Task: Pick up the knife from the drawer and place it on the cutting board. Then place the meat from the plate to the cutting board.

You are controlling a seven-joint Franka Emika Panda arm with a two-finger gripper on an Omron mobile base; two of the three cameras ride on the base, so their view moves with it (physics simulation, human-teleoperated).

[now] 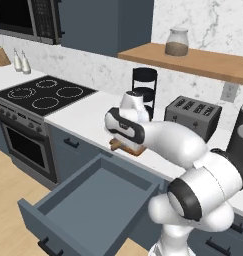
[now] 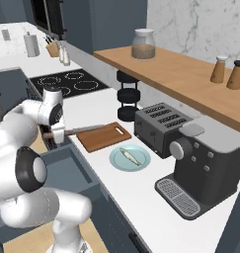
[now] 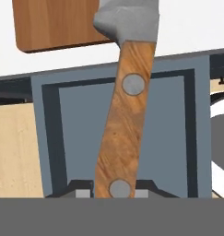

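My gripper [image 2: 56, 133] is shut on the knife [image 2: 79, 130], holding it level above the counter's front edge. The hand view shows the brown wooden handle [image 3: 125, 124] rising from between my fingertips [image 3: 84, 192], its grey blade [image 3: 127, 20] reaching over the corner of the cutting board [image 3: 58, 23]. The reddish-brown cutting board [image 2: 104, 137] lies on the white counter, and my hand hides most of it in the left base view [image 1: 124, 146]. Right of the board, the light blue-green plate [image 2: 130, 159] carries the pale meat [image 2: 129, 154]. Below me the drawer [image 1: 93, 200] stands pulled open.
A toaster [image 2: 161, 126] and a coffee machine [image 2: 205, 168] stand behind and right of the plate. A black rack [image 2: 128, 96] sits behind the board, under a wooden shelf [image 2: 180, 74] holding a jar. The stove [image 1: 43, 92] is to the left.
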